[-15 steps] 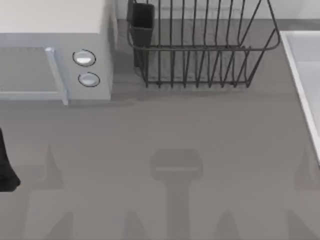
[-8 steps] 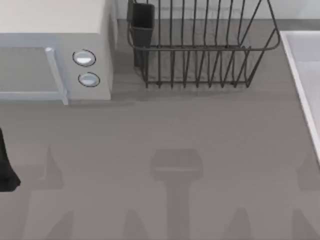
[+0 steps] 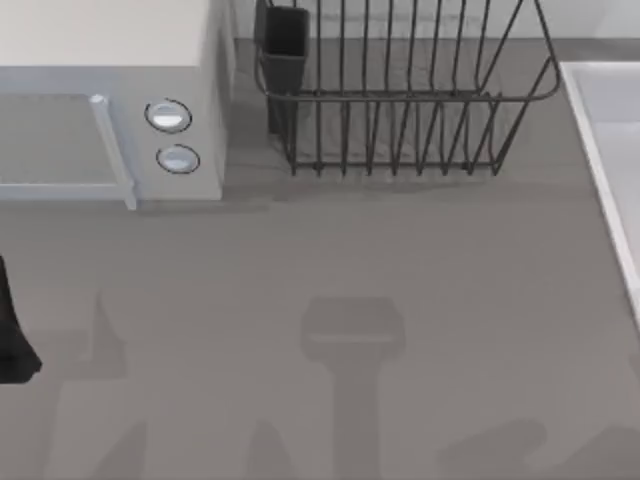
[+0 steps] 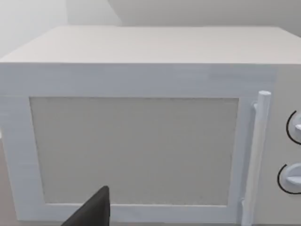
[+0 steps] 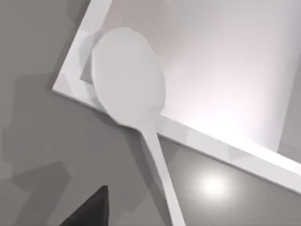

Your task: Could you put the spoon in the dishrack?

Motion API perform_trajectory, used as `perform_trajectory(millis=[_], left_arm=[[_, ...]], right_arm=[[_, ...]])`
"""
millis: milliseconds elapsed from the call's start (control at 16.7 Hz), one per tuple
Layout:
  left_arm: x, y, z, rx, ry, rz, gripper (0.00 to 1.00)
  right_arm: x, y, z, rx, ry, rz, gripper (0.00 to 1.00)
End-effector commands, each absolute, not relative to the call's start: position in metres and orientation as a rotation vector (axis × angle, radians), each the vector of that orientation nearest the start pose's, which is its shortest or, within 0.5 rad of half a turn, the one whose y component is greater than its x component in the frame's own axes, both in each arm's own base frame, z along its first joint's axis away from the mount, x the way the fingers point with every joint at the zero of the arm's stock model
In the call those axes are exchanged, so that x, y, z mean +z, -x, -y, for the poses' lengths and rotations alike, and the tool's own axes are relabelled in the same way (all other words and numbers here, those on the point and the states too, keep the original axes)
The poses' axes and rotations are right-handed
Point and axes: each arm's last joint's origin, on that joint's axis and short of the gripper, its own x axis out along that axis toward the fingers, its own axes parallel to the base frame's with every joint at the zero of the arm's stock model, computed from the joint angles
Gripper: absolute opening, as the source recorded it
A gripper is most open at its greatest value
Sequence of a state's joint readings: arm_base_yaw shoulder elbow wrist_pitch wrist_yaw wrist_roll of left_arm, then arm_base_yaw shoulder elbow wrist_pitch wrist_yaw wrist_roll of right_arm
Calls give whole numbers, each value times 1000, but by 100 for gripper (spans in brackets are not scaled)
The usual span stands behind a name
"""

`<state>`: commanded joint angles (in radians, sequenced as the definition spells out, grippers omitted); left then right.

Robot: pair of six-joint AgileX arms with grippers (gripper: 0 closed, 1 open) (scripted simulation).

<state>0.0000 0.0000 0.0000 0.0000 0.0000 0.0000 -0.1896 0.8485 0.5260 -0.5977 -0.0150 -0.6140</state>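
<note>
A white spoon point(image 5: 129, 75) shows in the right wrist view, its broad bowl over the corner of a white tray point(image 5: 211, 141) and its thin handle running back toward the camera. One dark fingertip point(image 5: 91, 209) of my right gripper shows beside the handle, apart from it. I cannot tell whether the spoon is held. The dishrack point(image 3: 400, 100), a dark wire basket with a dark utensil cup point(image 3: 285, 45) at its left corner, stands at the back of the table. My left arm point(image 3: 10, 340) is parked at the table's left edge.
A cream microwave point(image 3: 100, 60) with two round knobs stands at the back left, facing my left wrist camera point(image 4: 141, 141). The white tray point(image 3: 600, 130) runs along the table's right edge. Arm shadows lie across the grey table's front.
The shadows at the table's front right have shifted and spread leftward. The left arm, dishrack and microwave have not moved.
</note>
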Motion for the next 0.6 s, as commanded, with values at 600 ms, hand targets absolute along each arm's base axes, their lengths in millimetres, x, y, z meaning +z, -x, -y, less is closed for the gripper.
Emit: perform_trajectory(millis=[600], left_arm=[[160,-106,1,0,0,0,100]], right_arm=[[195,-221,73,516,570,-1428,100]])
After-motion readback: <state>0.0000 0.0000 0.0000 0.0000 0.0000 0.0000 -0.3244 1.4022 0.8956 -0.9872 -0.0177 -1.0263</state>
